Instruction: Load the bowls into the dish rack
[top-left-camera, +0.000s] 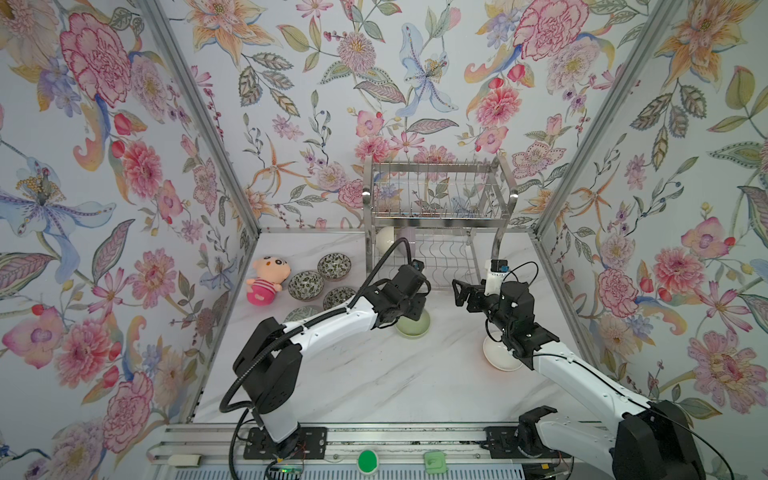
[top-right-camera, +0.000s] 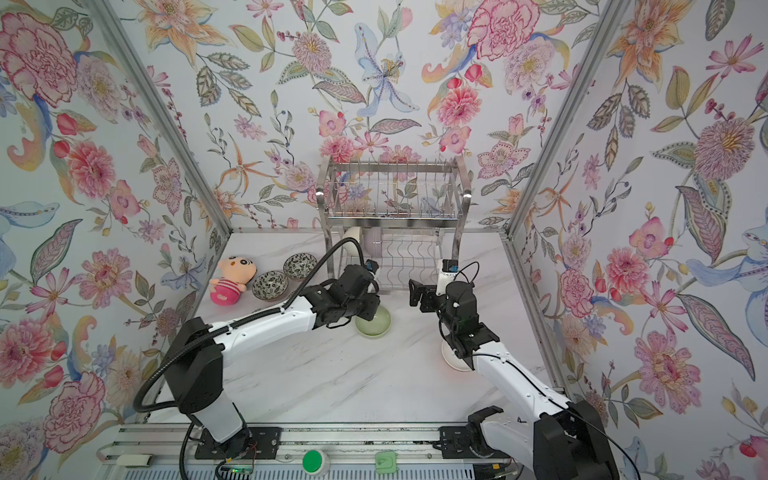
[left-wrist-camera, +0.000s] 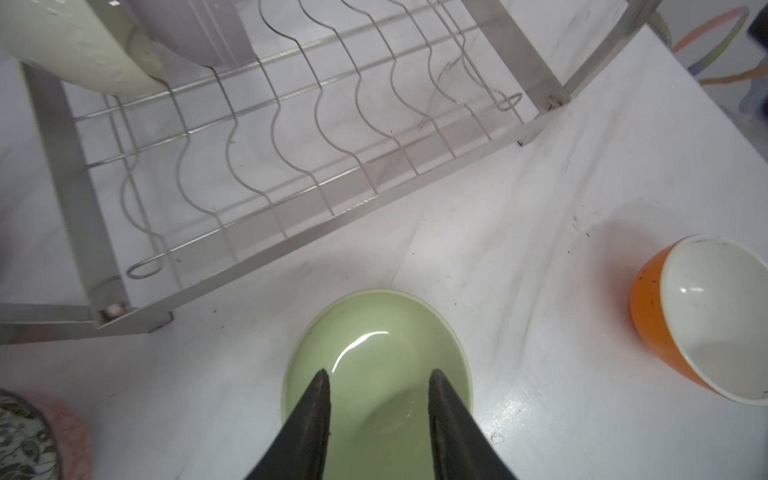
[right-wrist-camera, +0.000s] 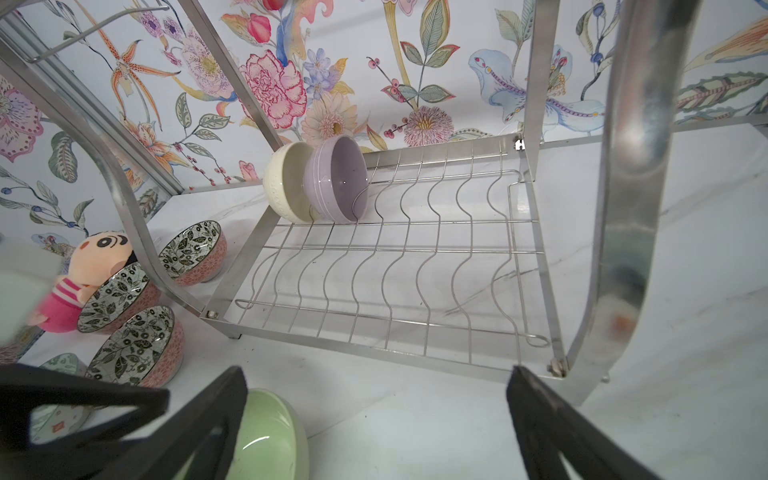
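Left gripper (left-wrist-camera: 378, 374) jaws apart, both tips over the inside of the pale green bowl (left-wrist-camera: 382, 324), not astride its rim. Closing here likely pinches nothing or skids off the glaze. Right gripper (right-wrist-camera: 376, 370) jaws wide apart, empty. Bowl sits mouth-up on the table (left-wrist-camera: 561, 208), just in front of the dish rack (right-wrist-camera: 395, 270) lower shelf. It's round: no long axis, symmetry axis vertical. Needs tipping on edge like the lilac bowl (right-wrist-camera: 340, 178); the upper tier could clip it.

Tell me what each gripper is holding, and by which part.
Nothing. Left gripper open over the pale green bowl; right gripper open, empty.
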